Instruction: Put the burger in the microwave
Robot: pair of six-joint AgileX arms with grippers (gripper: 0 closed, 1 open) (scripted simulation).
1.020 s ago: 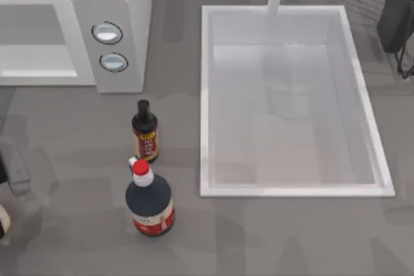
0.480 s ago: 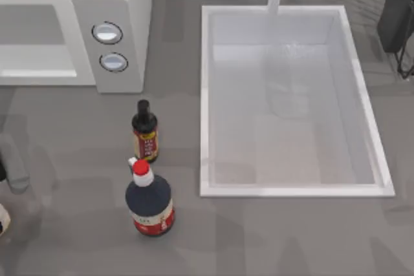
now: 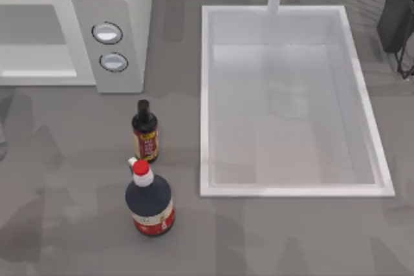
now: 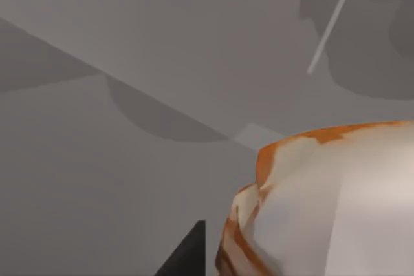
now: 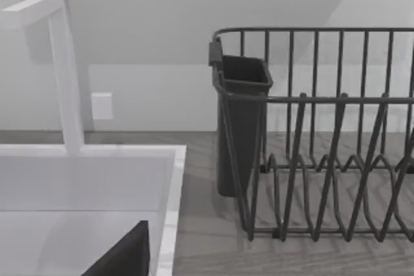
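Black against grey, one finger of the left gripper is seen just beside the burger. The burger looms close under the wrist, so the claw is judged to be clenched on it and carrying it above the grey surface.

For the step in hand, the carry into the microwave, the bun should be kept level and the grip steady. It should be brought in low through the open front toward the grey interior, and the frame and the dial panel should be cleared before anything is released. The two bottles stand well apart from that opening.

The second finger is hidden behind the bun, so contact on that side cannot be confirmed. The burger is cut off by the frame edges. The microwave is cut off at the top view's left edge, and no door can be made out. How near the burger is to the opening cannot be told.

The right gripper is parked by the sink and dish rack.
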